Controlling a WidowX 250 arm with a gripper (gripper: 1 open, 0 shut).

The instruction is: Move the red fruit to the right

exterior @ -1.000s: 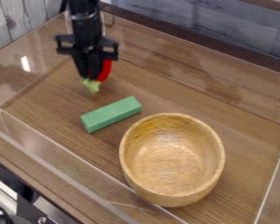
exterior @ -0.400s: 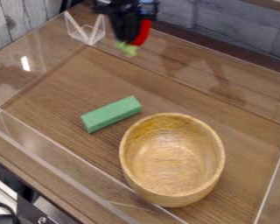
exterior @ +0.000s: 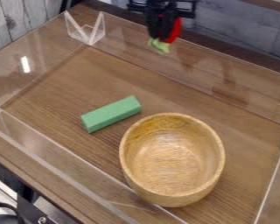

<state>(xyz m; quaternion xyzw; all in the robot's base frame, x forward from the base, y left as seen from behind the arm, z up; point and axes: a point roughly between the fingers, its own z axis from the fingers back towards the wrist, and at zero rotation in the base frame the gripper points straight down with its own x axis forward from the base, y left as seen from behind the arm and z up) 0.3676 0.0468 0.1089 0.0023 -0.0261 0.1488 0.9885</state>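
The red fruit [exterior: 171,31], a small red strawberry with a light-green leafy end pointing down, hangs in the air near the back of the table, right of centre. My gripper [exterior: 164,33] is shut on it from above, its black fingers clamped around the red body. The fruit is well above the wooden tabletop [exterior: 213,87] and touches nothing else.
A flat green block [exterior: 112,114] lies on the table left of centre. A large wooden bowl [exterior: 171,158] stands at the front right. Clear plastic walls [exterior: 60,144] fence the work area, with a small clear stand [exterior: 84,28] at the back left.
The gripper has lifted the strawberry off the table near the green block and carried it up and to the right, toward the back of the table.
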